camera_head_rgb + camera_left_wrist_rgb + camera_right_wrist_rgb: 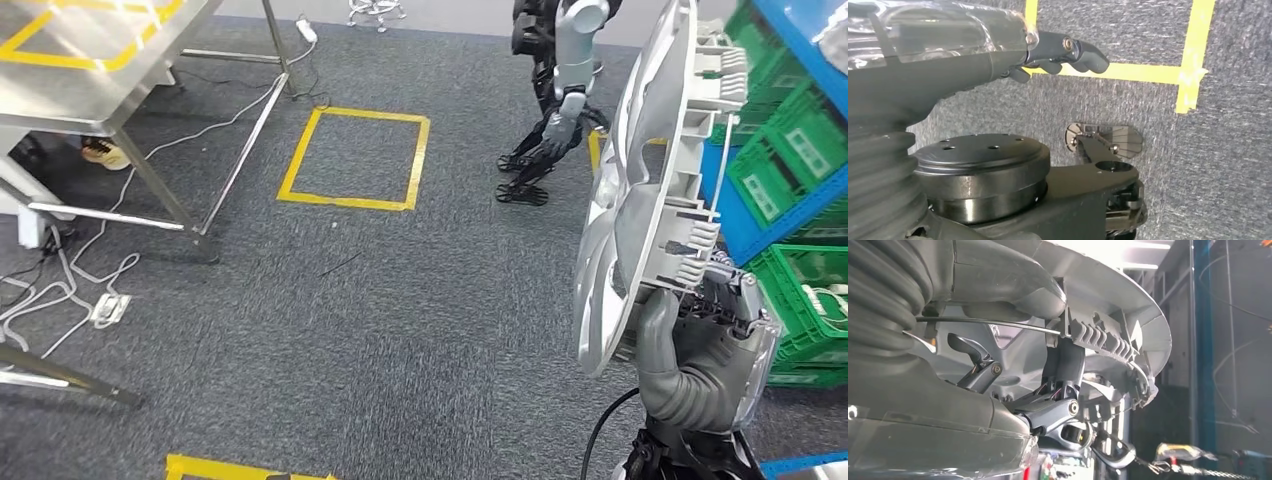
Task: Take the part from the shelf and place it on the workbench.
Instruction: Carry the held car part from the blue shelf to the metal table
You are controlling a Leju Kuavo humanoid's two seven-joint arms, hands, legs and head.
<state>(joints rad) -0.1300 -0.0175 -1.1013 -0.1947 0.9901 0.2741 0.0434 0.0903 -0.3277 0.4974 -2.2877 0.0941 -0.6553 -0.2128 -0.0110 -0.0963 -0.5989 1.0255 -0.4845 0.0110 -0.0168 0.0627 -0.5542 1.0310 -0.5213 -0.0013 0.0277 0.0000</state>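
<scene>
Our right hand grips the wheel cover upright by its rim for carrying toward the bench far left; our left hand hangs open, holding nothing.

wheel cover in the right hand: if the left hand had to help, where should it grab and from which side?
Take the wheel cover by its upper rim, coming from the robot's left, probably. It stands on edge, nearly upright, and the right robot hand already grips the lower rim. The thin rim suits a pinch; the ribbed back faces the green crates. The left robot hand hangs with nothing in it.
</scene>
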